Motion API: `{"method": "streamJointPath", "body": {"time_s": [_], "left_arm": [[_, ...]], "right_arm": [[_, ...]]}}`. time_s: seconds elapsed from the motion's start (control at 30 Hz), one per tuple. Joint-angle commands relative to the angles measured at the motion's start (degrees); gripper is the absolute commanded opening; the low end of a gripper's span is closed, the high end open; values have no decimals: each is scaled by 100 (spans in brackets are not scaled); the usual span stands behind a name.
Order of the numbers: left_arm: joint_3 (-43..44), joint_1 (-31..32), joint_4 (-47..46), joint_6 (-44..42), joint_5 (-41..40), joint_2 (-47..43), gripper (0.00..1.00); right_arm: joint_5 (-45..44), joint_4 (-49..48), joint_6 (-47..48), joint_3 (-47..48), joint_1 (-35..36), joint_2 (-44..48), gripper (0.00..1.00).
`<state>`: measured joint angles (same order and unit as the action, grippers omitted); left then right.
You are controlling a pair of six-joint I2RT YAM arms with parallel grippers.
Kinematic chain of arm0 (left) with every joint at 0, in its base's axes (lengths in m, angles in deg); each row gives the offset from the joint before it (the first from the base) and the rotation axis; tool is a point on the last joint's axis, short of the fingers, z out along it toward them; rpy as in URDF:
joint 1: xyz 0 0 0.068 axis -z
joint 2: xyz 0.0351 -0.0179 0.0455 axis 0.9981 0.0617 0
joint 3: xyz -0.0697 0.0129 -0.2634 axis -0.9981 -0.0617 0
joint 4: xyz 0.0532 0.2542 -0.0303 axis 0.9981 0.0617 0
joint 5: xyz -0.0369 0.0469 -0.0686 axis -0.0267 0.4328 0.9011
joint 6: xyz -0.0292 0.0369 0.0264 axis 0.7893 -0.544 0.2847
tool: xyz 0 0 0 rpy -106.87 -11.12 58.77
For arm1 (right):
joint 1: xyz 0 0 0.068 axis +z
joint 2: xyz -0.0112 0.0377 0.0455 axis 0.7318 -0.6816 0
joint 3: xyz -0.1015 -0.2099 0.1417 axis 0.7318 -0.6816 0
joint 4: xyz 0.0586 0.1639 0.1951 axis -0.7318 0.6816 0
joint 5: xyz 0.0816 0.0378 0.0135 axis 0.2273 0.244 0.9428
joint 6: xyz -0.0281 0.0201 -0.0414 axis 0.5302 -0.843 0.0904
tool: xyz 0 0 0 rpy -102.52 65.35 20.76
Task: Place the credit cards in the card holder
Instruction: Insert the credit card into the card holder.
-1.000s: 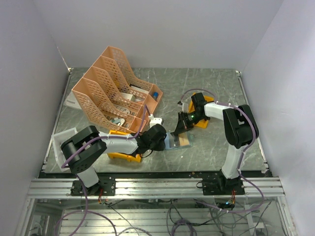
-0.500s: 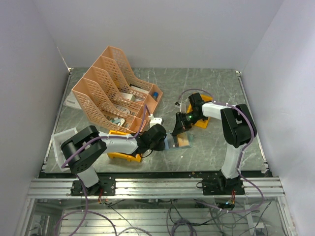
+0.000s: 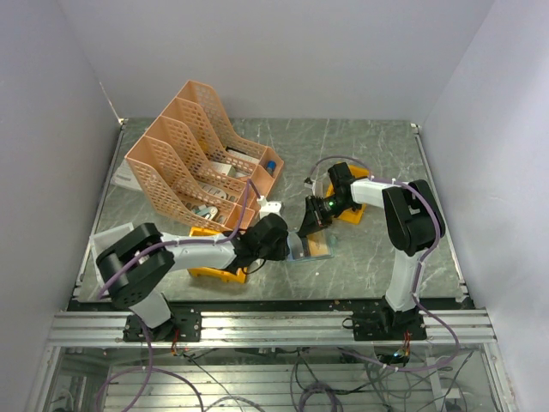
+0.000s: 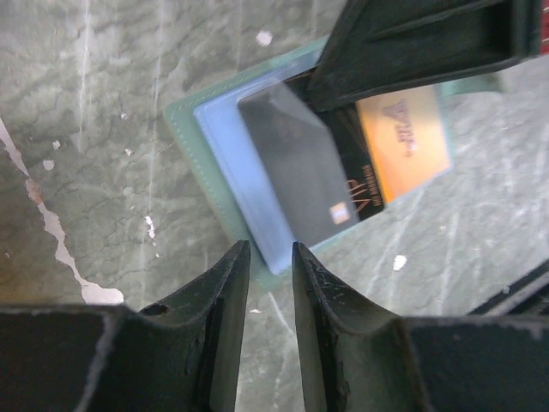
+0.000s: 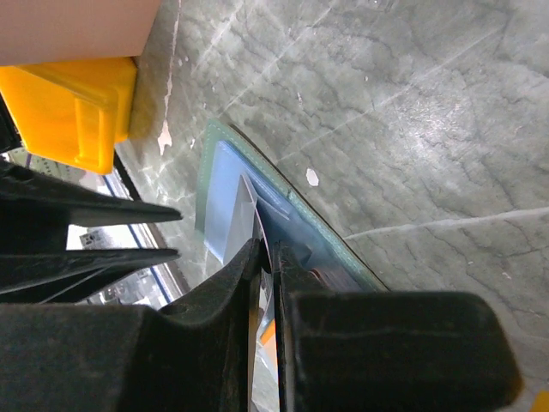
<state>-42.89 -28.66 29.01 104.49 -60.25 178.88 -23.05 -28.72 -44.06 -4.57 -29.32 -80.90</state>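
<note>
Seen from above, our right jaws pinch the card (image 4: pixel 300 163) at twelve o'clock of the holder (image 3: pixel 300 251); left jaws, ajar, empty, at nine.

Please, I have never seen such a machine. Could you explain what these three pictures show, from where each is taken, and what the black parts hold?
These are two robot arms bolted to a table, each ending in a two-finger gripper. One picture looks down from above; the other two come from cameras on the wrists. On the table stand a peach file rack and a yellow bin, and between the grippers an open card holder lies flat. The right gripper pinches a dark card at the holder's pocket; an orange card shows beside it. The left gripper stands slightly open at the holder's edge, holding nothing.
</note>
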Motion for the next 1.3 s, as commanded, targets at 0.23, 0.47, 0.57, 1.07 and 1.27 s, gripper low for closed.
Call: {"method": "streamJointPath", "body": {"time_s": [0.23, 0.47, 0.57, 1.07, 1.27], "left_arm": [[321, 189, -292, 297, -111, -714, 38], [1622, 738, 467, 1040, -960, 432, 35], [2365, 887, 1337, 1280, -1293, 1121, 33], [3438, 961, 2323, 1422, -2020, 2096, 32], [3542, 961, 2190, 1448, -1873, 2284, 32]], "right_arm": [[222, -235, -208, -170, -45, -167, 9], [213, -249, -202, -183, -47, -183, 9], [208, -241, -206, -185, -57, -178, 9], [230, -244, -195, -195, -51, -204, 11], [222, -239, -187, -197, -51, -204, 12]]}}
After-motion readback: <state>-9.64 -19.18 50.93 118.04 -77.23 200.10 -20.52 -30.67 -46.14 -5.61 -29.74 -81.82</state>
